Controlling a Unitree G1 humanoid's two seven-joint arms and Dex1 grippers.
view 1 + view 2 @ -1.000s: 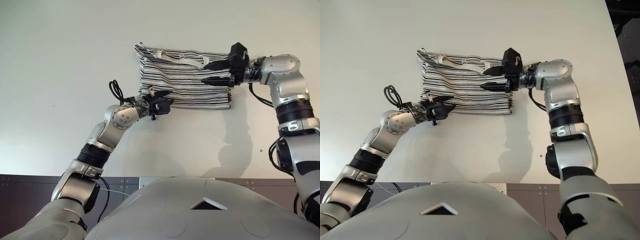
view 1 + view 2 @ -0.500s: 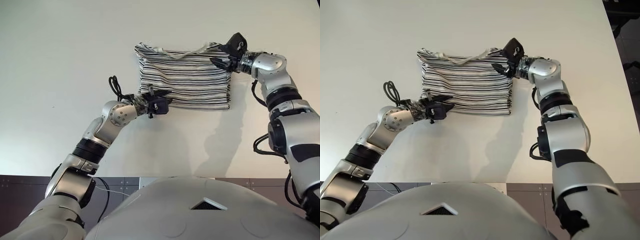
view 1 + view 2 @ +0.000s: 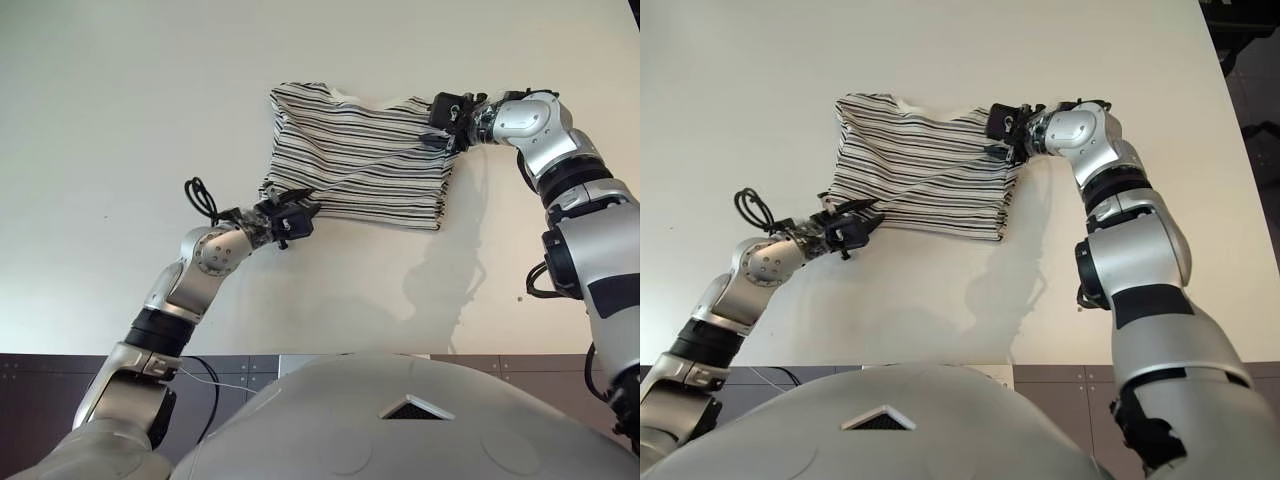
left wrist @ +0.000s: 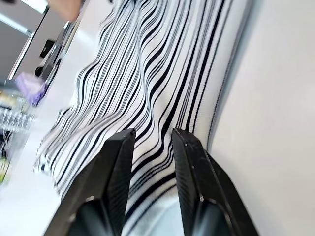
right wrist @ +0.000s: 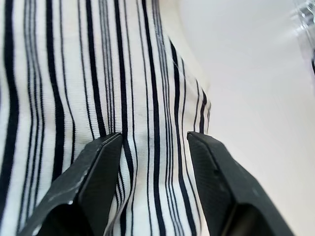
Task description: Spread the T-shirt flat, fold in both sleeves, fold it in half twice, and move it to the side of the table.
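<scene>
Left end effector [image 3: 290,215] is part open at the T-shirt's near-left corner, right end effector [image 3: 447,112] open at its far-right corner; it lies taut diagonally between them on the counter [image 3: 120,120], right arm nearer the side edge.

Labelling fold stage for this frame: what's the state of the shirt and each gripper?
T-shirt: folded into a rough rectangle, layers stacked at its right edge, lying on the table, with a diagonal crease pulled between the two grippers.
left gripper: part open at the T-shirt's near left corner.
right gripper: open at the T-shirt's far right corner.
</scene>
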